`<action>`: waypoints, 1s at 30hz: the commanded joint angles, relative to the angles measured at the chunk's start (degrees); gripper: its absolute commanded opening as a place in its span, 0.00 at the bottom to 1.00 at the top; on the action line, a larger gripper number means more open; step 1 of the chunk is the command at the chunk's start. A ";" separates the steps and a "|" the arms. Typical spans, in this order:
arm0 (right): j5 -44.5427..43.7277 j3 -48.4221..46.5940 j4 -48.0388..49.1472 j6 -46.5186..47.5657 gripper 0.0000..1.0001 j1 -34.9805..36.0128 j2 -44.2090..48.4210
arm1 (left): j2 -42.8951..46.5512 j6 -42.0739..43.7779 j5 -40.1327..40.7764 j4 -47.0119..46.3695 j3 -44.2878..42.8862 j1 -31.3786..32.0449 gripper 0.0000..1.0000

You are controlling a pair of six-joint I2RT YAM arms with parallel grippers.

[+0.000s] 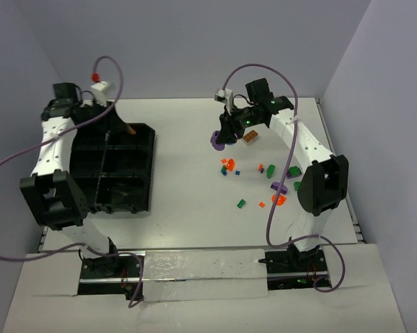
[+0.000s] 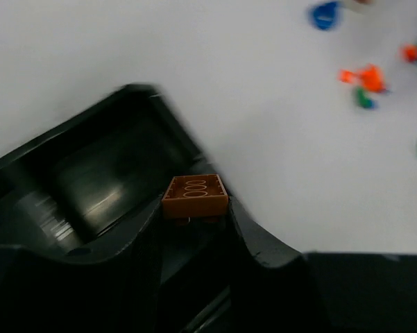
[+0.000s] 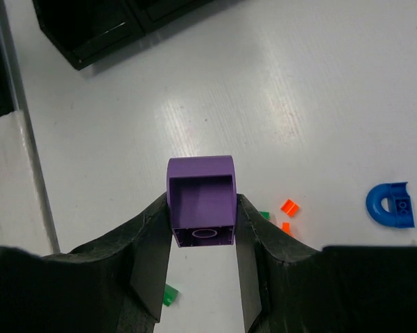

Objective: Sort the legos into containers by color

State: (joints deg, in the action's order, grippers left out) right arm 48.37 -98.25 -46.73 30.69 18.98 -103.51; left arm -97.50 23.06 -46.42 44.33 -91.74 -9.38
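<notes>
— What's on the left side?

— The left claw (image 2: 194,208) is clamped on a brown brick (image 2: 194,196), studs hidden and its hollow underside facing the wrist camera. It hangs over the far end of the black tray (image 1: 125,198), close to the rim. The compartments I can see look dark; I can't tell what lies in them.

— And the middle of the worktop (image 1: 187,208)?

— Bare white between the tray and the pile.

— The right side?

— The right claw (image 3: 202,208) grips a purple piece (image 3: 201,201) with one rounded edge, lifted off the worktop at the far side of the loose legos (image 1: 227,165). Those lie scattered near the right arm: orange, green, blue and purple bits, well apart from the tray. A blue arch (image 3: 390,205) shows just right of the claw in its wrist view, and an orange brick (image 1: 250,137) sits just beside the claw from above.
</notes>
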 commanded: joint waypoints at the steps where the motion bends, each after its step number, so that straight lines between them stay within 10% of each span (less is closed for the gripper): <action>1: -3.98 2.01 10.00 -7.84 0.00 0.00 4.10 | 3.62 -11.10 21.40 -10.58 -1.77 -5.48 0.00; 16: -5.22 1.22 11.51 -10.72 0.00 0.02 2.28 | -12.21 -12.40 42.23 -7.04 -11.55 -6.71 0.05; 30: -4.05 1.84 13.89 -13.12 0.00 0.26 1.82 | -14.91 -11.72 35.18 -6.41 -12.78 -6.62 0.65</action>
State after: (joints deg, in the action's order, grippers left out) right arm 43.01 -96.16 -36.37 19.08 18.98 -102.65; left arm -112.75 11.45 -8.15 37.87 -101.12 -16.23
